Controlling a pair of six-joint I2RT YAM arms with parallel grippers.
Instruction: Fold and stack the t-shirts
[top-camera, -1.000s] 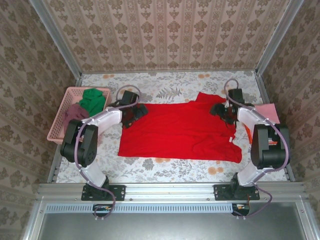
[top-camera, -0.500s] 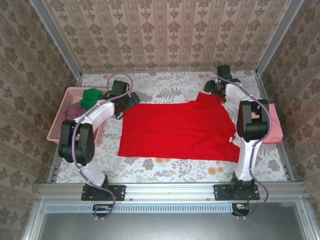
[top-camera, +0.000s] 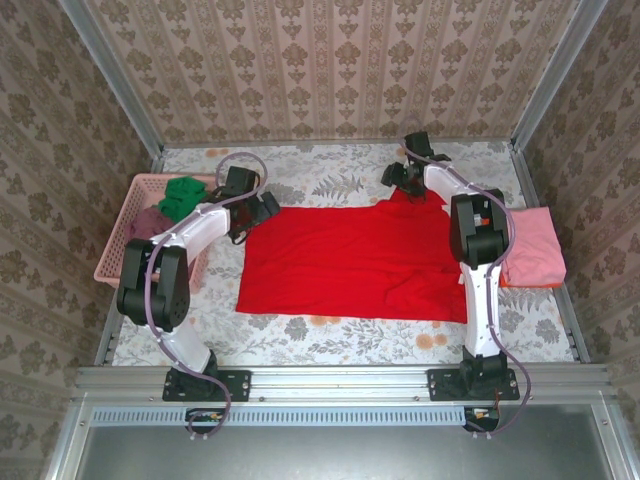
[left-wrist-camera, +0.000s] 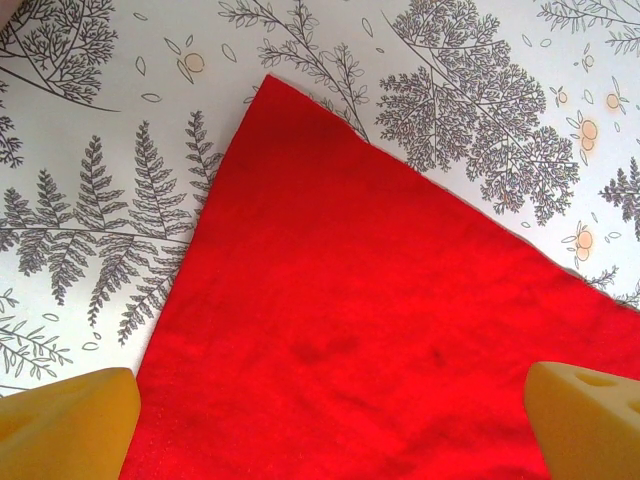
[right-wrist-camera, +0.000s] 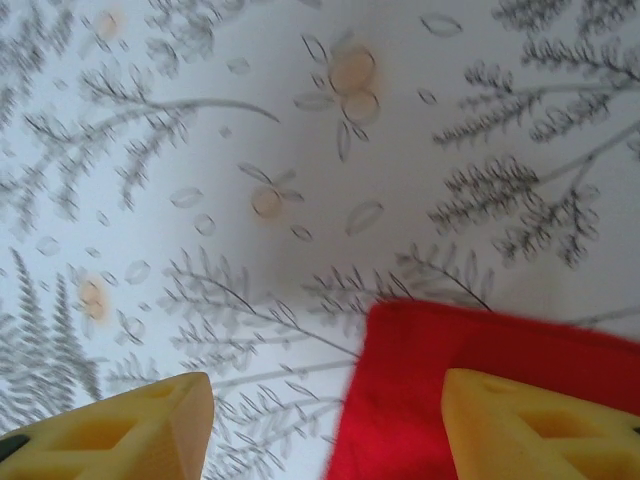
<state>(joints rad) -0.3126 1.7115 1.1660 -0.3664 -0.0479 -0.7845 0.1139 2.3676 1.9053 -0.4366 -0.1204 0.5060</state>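
- Large bright red cloth t-shirt (top-camera: 350, 262) lies spread flat mid-table on the fern-printed tablecloth (top-camera: 330, 175).
- Left gripper (top-camera: 262, 207) is over the shirt's 10 o'clock corner — yellow fingers wide apart, nothing held, red corner beneath them.
- Right gripper (top-camera: 396, 178) is at the shirt's 1 o'clock corner — fingers likewise spread and empty, over the cloth edge.
- Pink plastic lattice basket (top-camera: 108, 266) sits at 9 o'clock of the red shirt, holding a green t-shirt (top-camera: 183, 195) and a dusky maroon t-shirt (top-camera: 150, 222).
- Folded pink t-shirt (top-camera: 532, 250) lies at 3 o'clock, just beside the right arm.
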